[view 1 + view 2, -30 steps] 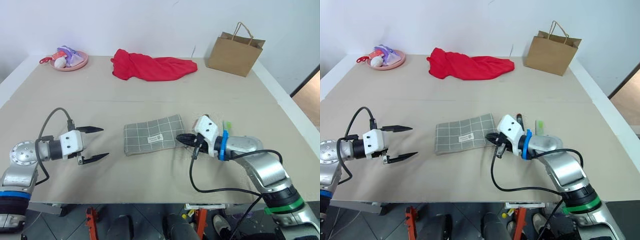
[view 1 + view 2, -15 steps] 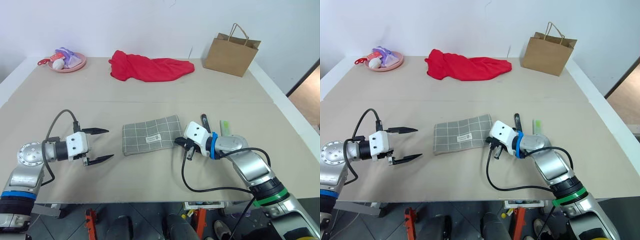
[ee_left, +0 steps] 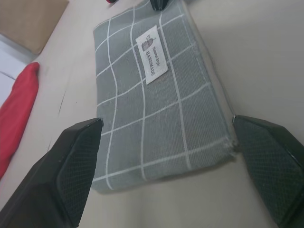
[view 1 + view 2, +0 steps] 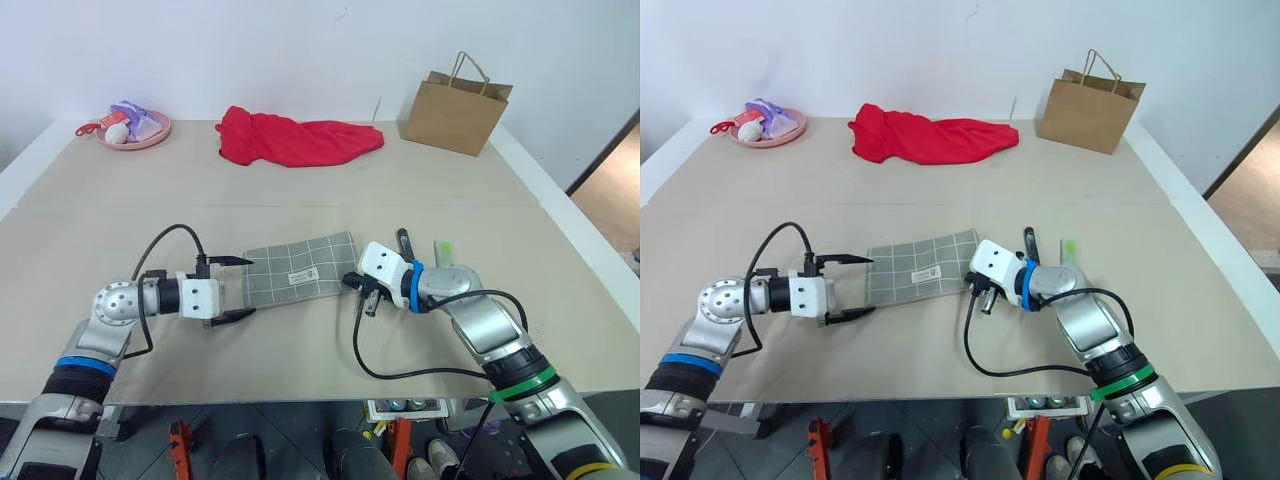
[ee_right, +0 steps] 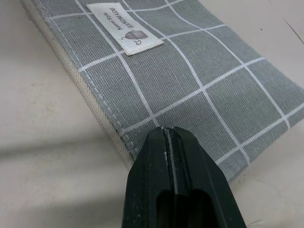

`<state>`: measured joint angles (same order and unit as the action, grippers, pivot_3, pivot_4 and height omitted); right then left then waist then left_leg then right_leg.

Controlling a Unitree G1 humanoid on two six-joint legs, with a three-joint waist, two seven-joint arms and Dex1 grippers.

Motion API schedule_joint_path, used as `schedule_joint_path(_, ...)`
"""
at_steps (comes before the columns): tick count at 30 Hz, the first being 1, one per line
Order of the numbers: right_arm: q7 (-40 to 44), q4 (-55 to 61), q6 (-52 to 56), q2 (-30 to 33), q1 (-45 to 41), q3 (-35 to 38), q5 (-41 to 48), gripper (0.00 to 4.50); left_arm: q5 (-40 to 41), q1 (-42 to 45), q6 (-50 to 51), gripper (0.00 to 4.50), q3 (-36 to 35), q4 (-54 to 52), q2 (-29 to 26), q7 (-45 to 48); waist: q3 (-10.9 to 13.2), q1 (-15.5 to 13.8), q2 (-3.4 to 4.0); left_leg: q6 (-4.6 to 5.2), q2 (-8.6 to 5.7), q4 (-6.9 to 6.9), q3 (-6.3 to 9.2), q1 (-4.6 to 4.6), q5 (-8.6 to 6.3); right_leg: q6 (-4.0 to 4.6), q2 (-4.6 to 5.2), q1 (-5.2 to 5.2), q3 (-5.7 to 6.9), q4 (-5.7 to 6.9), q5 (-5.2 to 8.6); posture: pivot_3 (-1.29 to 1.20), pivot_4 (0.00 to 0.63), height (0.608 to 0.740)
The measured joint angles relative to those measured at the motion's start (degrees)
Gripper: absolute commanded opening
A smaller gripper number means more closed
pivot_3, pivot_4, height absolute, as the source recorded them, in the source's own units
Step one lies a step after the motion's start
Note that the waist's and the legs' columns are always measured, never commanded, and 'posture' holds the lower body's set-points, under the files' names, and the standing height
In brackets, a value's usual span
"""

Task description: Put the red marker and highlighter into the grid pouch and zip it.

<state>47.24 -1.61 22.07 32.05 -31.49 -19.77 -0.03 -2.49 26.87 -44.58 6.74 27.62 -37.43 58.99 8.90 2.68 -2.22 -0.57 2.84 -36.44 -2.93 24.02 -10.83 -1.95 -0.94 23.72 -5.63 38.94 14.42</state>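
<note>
My right gripper (image 5: 166, 135) has its two black fingers pressed flat together with nothing between them, the tips at the right-hand short edge of the grid pouch (image 4: 300, 273); from the head cameras I cannot tell whether they actually touch the fabric. My left gripper (image 4: 243, 287) is spread wide at the pouch's opposite, left short end, one finger by the far corner and one by the near corner, so that end sits between the fingers (image 3: 71, 166) without being pinched.

The grid pouch lies flat on the tan table (image 4: 300, 200), roughly midway between my two grippers, its long side running left to right and slightly slanted. Its small white label (image 5: 124, 27) faces up, nearer the right gripper's end.

The red marker (image 4: 404, 241) lies on the table just right of the pouch, behind my right wrist; only its dark barrel end is clear. The highlighter (image 4: 444, 251), lime green, lies just beyond the marker, farther right of the pouch, roughly parallel to it.

Well behind the pouch, near the table's far edge, a red cloth (image 4: 295, 135) is heaped in a long bundle. To the left of the pouch and far back, a pink dish (image 4: 140, 128) holds some small items I cannot make out. Far back and to the right of the pouch stands a brown paper bag (image 4: 453, 105) with handles, upright.
</note>
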Motion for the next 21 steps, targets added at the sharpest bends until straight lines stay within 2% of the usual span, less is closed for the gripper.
schedule_joint_path(4, 0.3, 0.0, 0.2, -0.2, 0.0, 0.2, -0.2, 0.13, -0.3, 0.5, -4.2, 4.5, 1.5, 1.6, -1.3, 0.3, 0.0, 0.1, 0.0, 0.0, 0.01, 0.0, -0.02, -0.01, 0.0, 0.0, 0.0, 0.0, -0.01, 0.01, 0.01, 0.0, 0.15, 0.74)
schedule_joint_path(10, 1.1, -0.9, -0.1, -0.5, -0.8, 0.2, -0.3, 0.13, 10.3, -1.9, 0.5, 4.5, 2.4, -1.9, -3.7, 8.4, 0.0, 0.1, 0.0, 0.0, 0.05, 0.01, -0.02, 0.11, 0.0, 0.04, 0.0, 0.15, 0.02, 0.04, 0.03, 0.0, 0.15, 0.74)
schedule_joint_path(12, 1.1, -1.1, -0.2, -0.6, -0.9, 0.2, -0.4, 0.13, 11.5, -1.4, 1.5, 4.5, 2.4, -2.0, -4.6, 9.9, 0.0, 0.1, 0.01, 0.0, 0.03, 0.01, -0.01, 0.11, 0.0, 0.04, -0.01, 0.15, 0.02, 0.05, 0.04, 0.0, 0.15, 0.74)
schedule_joint_path(21, 1.3, -1.4, -0.3, -1.2, -1.0, 0.4, -0.8, 0.13, 2.4, 4.9, -5.1, 4.5, 3.7, 7.6, -3.0, 5.4, 0.0, 0.0, 0.0, 0.0, 0.04, 0.02, -0.02, 0.12, 0.0, 0.03, -0.05, 0.15, 0.01, 0.05, 0.05, 0.0, 0.15, 0.74)
